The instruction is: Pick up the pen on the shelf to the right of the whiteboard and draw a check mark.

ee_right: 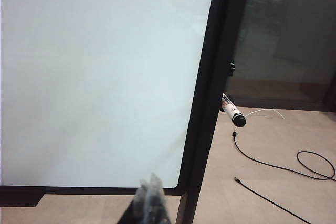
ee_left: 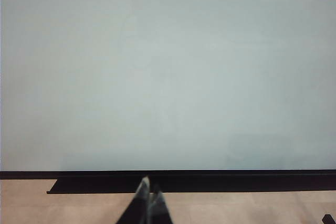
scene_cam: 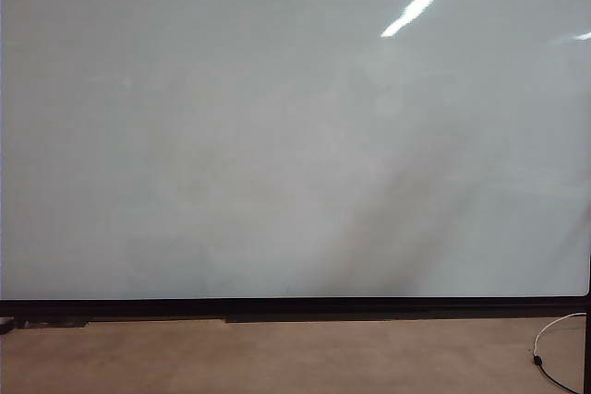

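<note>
While the large glossy pale grey-white whiteboard [scene_cam: 277,136] with its thin black frame fills the exterior view, bare of any drawn line, neither gripper shows there. Seen in its own wrist view, the left gripper [ee_left: 149,195] hangs before the board's lower edge, fingertips pressed together. The right gripper [ee_right: 151,190] sits near the board's lower right corner, likewise closed and empty. Beyond the frame's right side, the slim white pen [ee_right: 232,112] with a black end juts out, well apart from both grippers, above a thin black cable [ee_right: 283,169] on the floor.

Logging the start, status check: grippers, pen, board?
Left gripper shut, empty, facing the whiteboard. Right gripper shut, empty, near the board's right edge. Pen untouched beyond the frame. No check mark; path looks clear.
</note>
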Robot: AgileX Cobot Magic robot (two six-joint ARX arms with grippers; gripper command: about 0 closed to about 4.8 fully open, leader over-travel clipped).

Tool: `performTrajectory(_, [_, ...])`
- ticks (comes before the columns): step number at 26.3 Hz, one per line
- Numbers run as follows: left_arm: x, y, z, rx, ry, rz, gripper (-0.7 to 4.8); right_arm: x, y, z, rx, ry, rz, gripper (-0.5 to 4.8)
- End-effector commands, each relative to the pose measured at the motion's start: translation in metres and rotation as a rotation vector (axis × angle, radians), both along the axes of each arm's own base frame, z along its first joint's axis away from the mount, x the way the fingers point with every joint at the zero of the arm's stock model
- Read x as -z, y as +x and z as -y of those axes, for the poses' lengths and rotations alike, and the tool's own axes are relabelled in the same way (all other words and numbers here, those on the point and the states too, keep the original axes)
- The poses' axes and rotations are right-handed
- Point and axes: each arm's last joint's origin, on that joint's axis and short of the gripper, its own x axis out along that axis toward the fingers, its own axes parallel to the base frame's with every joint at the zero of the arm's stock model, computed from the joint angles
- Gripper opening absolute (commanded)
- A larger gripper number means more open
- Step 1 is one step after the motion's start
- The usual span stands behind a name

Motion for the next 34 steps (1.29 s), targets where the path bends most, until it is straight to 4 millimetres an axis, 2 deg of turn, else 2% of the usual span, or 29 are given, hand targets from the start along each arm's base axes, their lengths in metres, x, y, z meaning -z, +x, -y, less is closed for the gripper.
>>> performTrajectory(1, [-0.0022, -0.0001, 0.0, 0.001, 0.004, 0.015, -0.04, -0.0021, -0.0003, 0.0, -0.001, 0.004, 0.013, -0.06])
performTrajectory(19, [-0.0021, -0.0001, 0.0, 0.001, 0.004, 0.015, -0.04, -0.004, -0.0005, 0.0002, 0.004, 0.001, 0.032, -0.06])
performTrajectory(24, [-0.0022, -0.0001, 0.0, 0.001, 0.004, 0.015, -0.04, -0.005, -0.0009, 0.0033, 0.112, 0.011, 0.042, -0.06])
performTrajectory(30, [-0.0021, -0.0001, 0.0, 0.001, 0.004, 0.015, -0.05, -0.0046, -0.0009, 0.0035, 0.118, 0.012, 0.037, -0.05])
performTrajectory(31, [-0.0021, -0.0001, 0.0, 0.001, 0.004, 0.015, -0.05, -0.0046, -0.0009, 0.0035, 0.118, 0.011, 0.037, 0.16])
performTrajectory(33, [-0.0022, -0.0001, 0.0, 0.001, 0.004, 0.015, -0.05, -0.0039, -0.001, 0.0041, 0.137, 0.013, 0.03, 1.2])
performTrajectory(34, [-0.0022, -0.0001, 0.0, 0.001, 0.004, 0.015, -0.04, -0.0041, -0.001, 0.004, 0.137, 0.013, 0.03, 1.26])
